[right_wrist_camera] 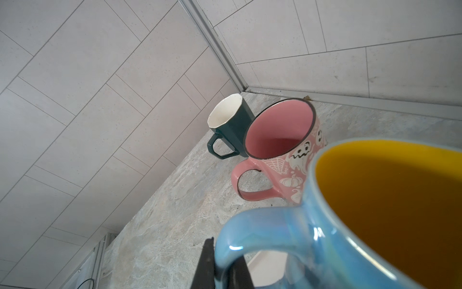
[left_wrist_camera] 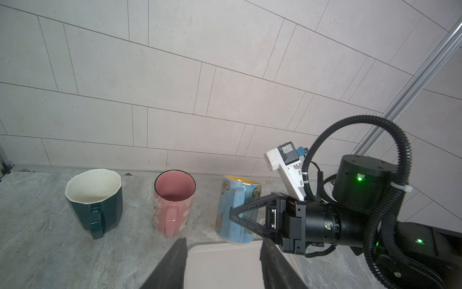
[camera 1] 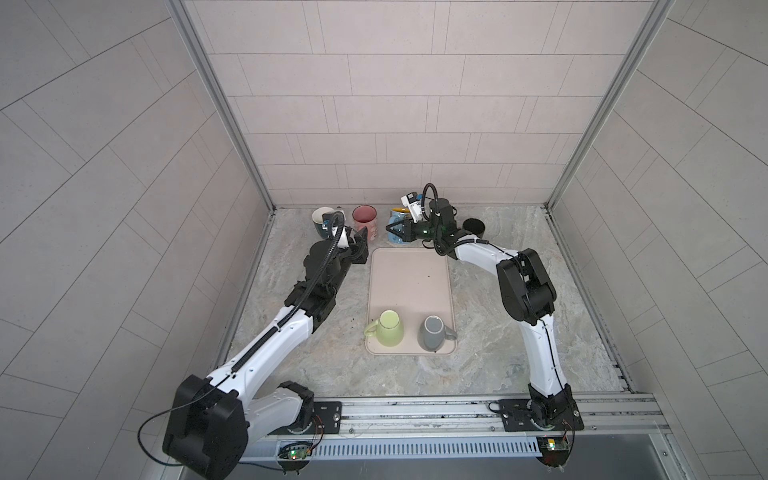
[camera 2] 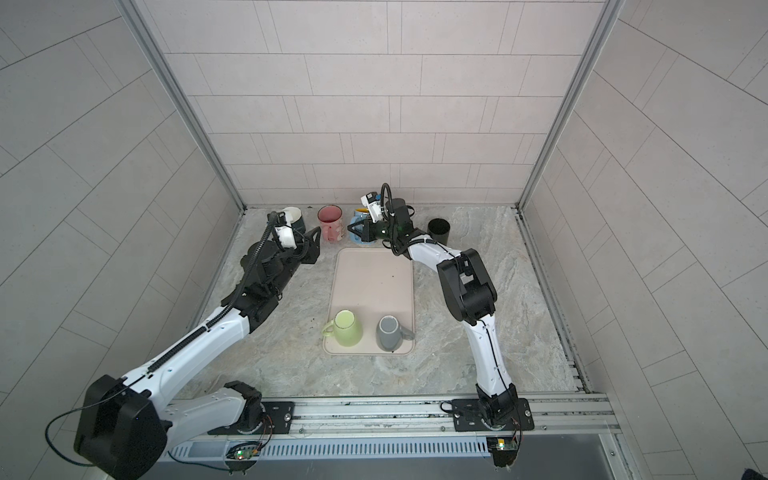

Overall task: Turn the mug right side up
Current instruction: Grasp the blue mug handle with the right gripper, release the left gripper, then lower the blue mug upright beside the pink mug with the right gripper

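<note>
A light blue mug [camera 1: 393, 240] [camera 2: 356, 239] [left_wrist_camera: 223, 225] with butterflies and a yellow inside [right_wrist_camera: 375, 212] stands mouth up, slightly tilted, at the far edge of the tray [camera 1: 409, 282]. My right gripper [camera 1: 390, 232] [camera 2: 351, 230] [left_wrist_camera: 231, 212] [right_wrist_camera: 222, 267] reaches in from the right and is shut on its handle [right_wrist_camera: 262, 225]. Whether the mug's base rests on the counter is unclear. My left gripper [camera 1: 361, 245] [camera 2: 313, 241] [left_wrist_camera: 223, 247] hangs open and holds nothing, just left of the tray's far corner, in front of the pink mug [camera 1: 365, 222].
Upright along the back wall stand a dark green mug [camera 1: 322, 220] [left_wrist_camera: 96, 200], the pink mug [left_wrist_camera: 175, 200] and a black cup [camera 1: 473, 226]. On the tray's near end a green mug [camera 1: 388, 334] and a grey mug [camera 1: 432, 338] stand upside down.
</note>
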Robot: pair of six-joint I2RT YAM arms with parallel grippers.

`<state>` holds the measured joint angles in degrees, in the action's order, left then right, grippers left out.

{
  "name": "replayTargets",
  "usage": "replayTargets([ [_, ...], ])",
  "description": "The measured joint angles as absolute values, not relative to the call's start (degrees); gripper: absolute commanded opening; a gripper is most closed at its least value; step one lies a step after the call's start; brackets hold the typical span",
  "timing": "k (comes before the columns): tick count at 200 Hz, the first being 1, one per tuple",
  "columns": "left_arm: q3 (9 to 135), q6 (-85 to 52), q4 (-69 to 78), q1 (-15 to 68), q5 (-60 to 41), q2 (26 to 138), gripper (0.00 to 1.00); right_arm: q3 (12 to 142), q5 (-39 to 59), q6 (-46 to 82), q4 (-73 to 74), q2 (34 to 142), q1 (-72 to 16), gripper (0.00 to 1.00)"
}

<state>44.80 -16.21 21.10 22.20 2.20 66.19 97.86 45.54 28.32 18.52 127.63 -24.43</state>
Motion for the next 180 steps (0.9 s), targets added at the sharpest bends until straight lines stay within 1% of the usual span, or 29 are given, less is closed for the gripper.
replayTargets([
  [41, 45.65, -17.19, 20.99, 20.62, 0.12, 68.79, 0.52, 102.56, 43.03, 23.53, 15.66, 129.73, -24.23, 0.00],
  [92, 46.19, -18.02, 21.04, 19.35, -1.67, 69.89, 0.52, 106.19, 42.13, 22.46, 15.99, 135.22, -23.44, 0.00],
  [122, 46.50, -18.31, 21.08, 19.00, -2.44, 70.08, 0.52, 106.43, 42.17, 22.33, 16.19, 137.51, -23.00, 0.00],
  [180, 46.59, -18.55, 20.58, 18.72, -3.01, 70.35, 0.52, 106.41, 42.15, 22.22, 17.43, 137.93, -22.81, 0.00],
])
